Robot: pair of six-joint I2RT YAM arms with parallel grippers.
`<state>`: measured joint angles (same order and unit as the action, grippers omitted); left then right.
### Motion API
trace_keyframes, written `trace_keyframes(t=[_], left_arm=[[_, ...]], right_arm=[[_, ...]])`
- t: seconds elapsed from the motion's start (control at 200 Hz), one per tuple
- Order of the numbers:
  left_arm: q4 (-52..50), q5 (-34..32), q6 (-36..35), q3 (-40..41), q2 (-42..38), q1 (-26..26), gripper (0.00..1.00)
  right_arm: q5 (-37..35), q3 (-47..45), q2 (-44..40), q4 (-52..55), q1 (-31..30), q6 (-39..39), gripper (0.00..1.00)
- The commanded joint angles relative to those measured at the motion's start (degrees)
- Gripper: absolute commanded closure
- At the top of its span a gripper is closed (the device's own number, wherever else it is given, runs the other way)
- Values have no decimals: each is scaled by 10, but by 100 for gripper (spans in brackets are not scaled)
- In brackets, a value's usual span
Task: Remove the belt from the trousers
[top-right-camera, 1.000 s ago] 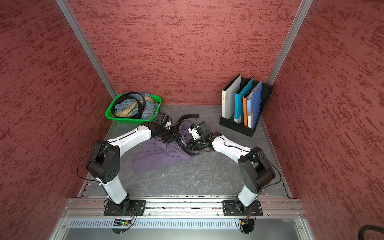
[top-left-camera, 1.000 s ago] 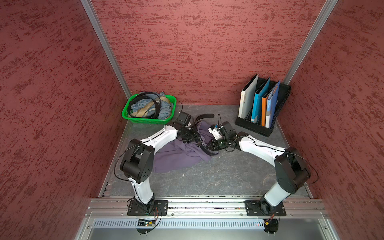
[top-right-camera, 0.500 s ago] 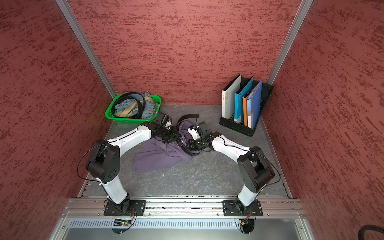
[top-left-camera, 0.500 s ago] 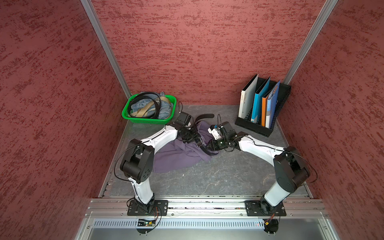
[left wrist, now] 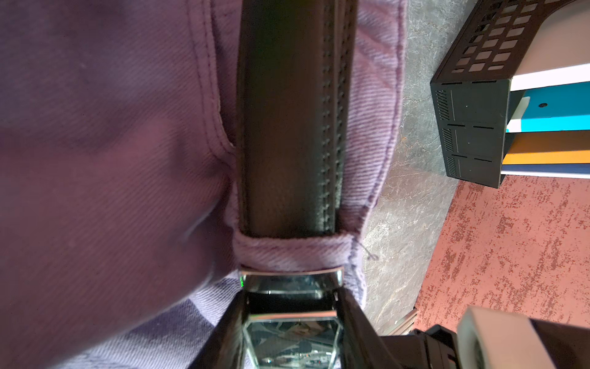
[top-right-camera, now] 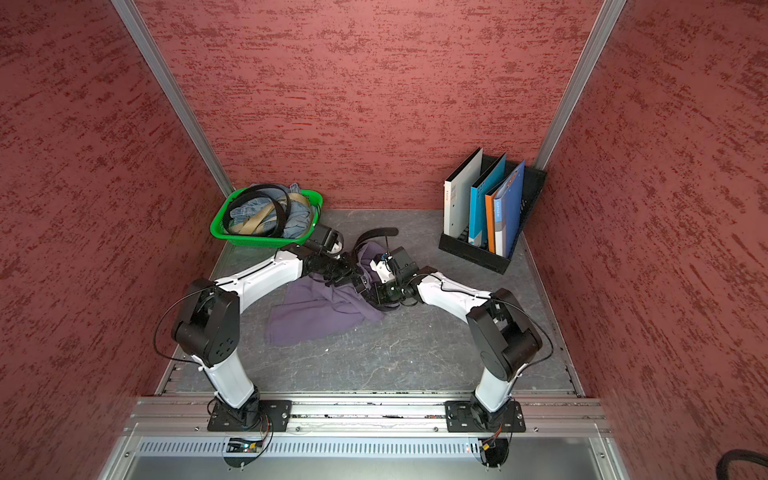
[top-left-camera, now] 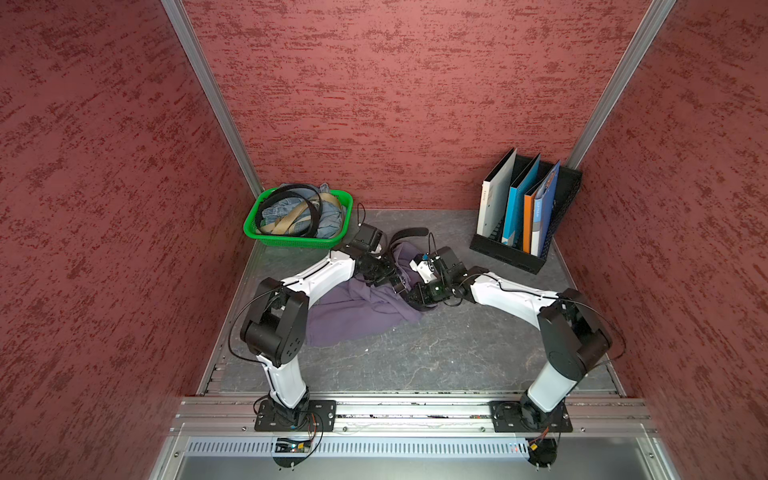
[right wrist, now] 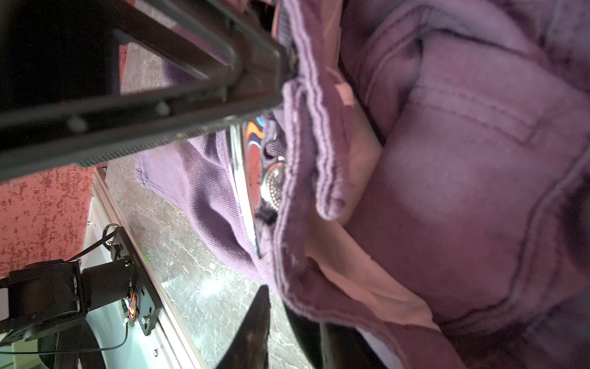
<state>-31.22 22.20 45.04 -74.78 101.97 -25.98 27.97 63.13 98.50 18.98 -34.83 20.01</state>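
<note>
A: Top views. The trousers [top-left-camera: 353, 320] lie crumpled on the table [top-left-camera: 415, 353], about midway between the two arms. The belt [top-left-camera: 409, 233] shows in both top views as a black curl at the far end of the cloth.

B: Grippers?

A: The left gripper [top-left-camera: 399, 284] and right gripper [top-left-camera: 413, 297] are both low over the waist end, just beside each other. The jaws are too small to read from up here. A green basket [top-left-camera: 291, 243] is in the far left corner and a file rack [top-left-camera: 511, 257] at the far right. Both are well apart from the trousers.

B: Left wrist view.

A: The black strap runs along the waistband and passes under a belt loop [left wrist: 293, 252]. The silver buckle [left wrist: 290, 281] sits just beside that loop, on the gripper's side. The left gripper's fingers [left wrist: 354, 322] stand either side of the buckle and are clamped on it.

B: So the belt is threaded?

A: Yes, through that loop at least.

B: Right wrist view.

A: The waistband is seen close up, with pale lining [right wrist: 351, 255] folded outward and a small silver button [right wrist: 274, 182]. The buckle's bright edge shows just beside the button. The right gripper's fingers [right wrist: 255, 326] reach in at the waistband hem with a narrow gap between them. Whether they pinch cloth or only touch it cannot be told.
</note>
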Motion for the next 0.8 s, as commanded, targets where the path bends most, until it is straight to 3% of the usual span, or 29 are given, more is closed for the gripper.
trace_keyframes(t=[0.0, 0.155, 0.411, 0.797], left_arm=[[10, 6, 2, 1, -19, 0, 100], [29, 15, 25, 0, -2, 5, 100], [27, 29, 17, -73, 93, 14, 100], [3, -12, 8, -145, 128, 30, 100]], right_arm=[[-6, 1, 13, -27, -3, 1, 82], [-1, 6, 9, -22, -3, 2, 100], [-9, -27, -27, 36, -7, -2, 100], [-30, -53, -118, 136, -19, -6, 100]])
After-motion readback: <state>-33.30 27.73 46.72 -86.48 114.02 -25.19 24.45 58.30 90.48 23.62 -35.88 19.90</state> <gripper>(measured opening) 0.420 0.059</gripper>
